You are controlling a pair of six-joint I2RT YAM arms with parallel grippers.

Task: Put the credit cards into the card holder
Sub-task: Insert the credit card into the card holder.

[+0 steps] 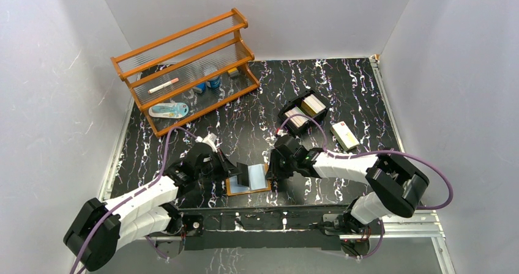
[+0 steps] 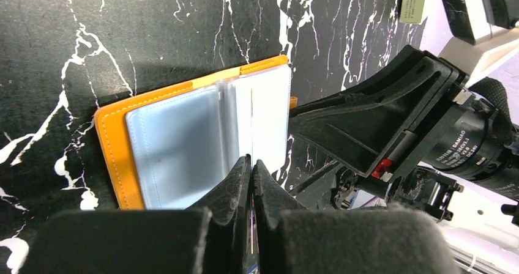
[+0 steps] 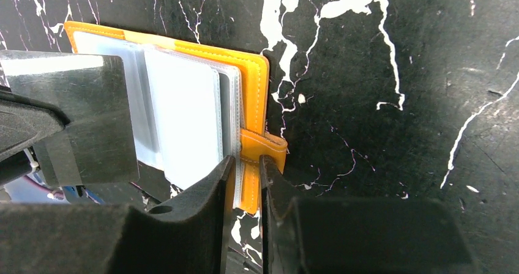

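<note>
The left arm (image 1: 147,197) reaches forward and inward, wrist pitched down. Its fingers (image 2: 235,185) are pressed together, pinching a thin dark card above the orange-tan leather card holder (image 2: 113,145). The right arm (image 1: 349,164) reaches inward, opposite the left fingers. Its fingers (image 3: 211,188) stand a narrow gap apart, with the card holder's edge between them. Contact cannot be determined.

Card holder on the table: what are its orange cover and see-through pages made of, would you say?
The card holder: its cover looks like leather or an imitation, matte orange-tan, with a stitched seam along its edge. The sleeves look like thin soft plastic: clear, faintly bluish, glossy, with the ones beneath showing through.
</note>
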